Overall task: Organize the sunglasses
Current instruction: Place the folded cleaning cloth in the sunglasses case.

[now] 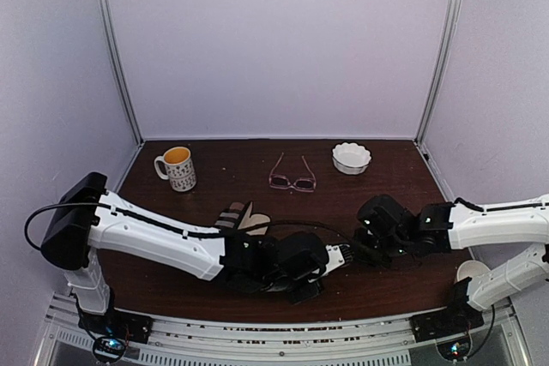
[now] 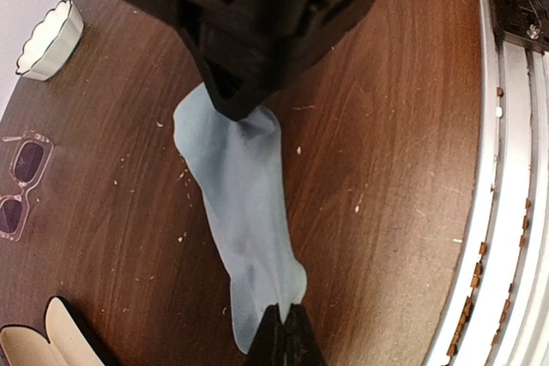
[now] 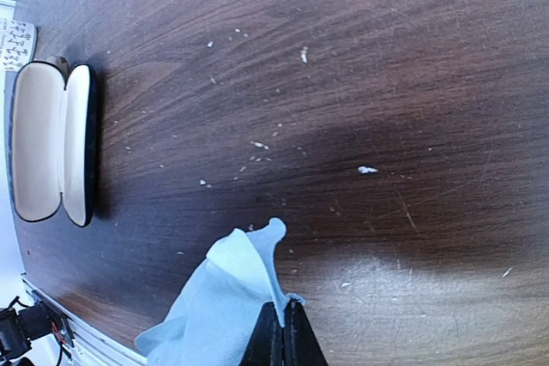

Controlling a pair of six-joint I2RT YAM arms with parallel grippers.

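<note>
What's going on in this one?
Both arms are handling a light blue cloth. The left claw and the right claw each pinch one end, and it stretches between them near the front of the table. The pink-framed sunglasses lie untouched at the back. The open case nearby is empty.

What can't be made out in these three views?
Top external: blue cloth mostly hidden by left gripper and right gripper.
Top external: open case partly behind left arm.
Left wrist: pink sunglasses cut by left edge.
Right wrist: mug cut by left edge.
</note>
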